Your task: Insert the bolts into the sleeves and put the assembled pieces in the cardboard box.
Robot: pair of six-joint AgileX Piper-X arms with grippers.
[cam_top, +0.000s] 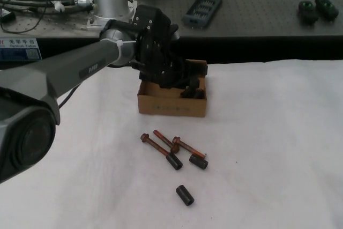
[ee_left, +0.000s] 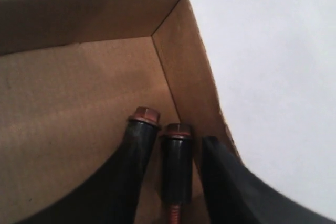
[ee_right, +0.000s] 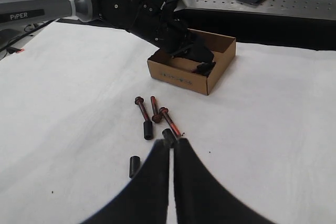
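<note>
Left jaws, seemingly parted, flank sleeved bolt in box

**Box at centre, loose parts below**

In the high view, the cardboard box is set just above the frame's centre on the cloth. Two assembled pieces are laid side by side inside it, next to one wall. Below the box three bolts are clustered, and sleeves are found at the lower ends of two. One loose sleeve is placed lower still, apart.

Left gripper fingers apart; right gripper fingers pressed together
</note>
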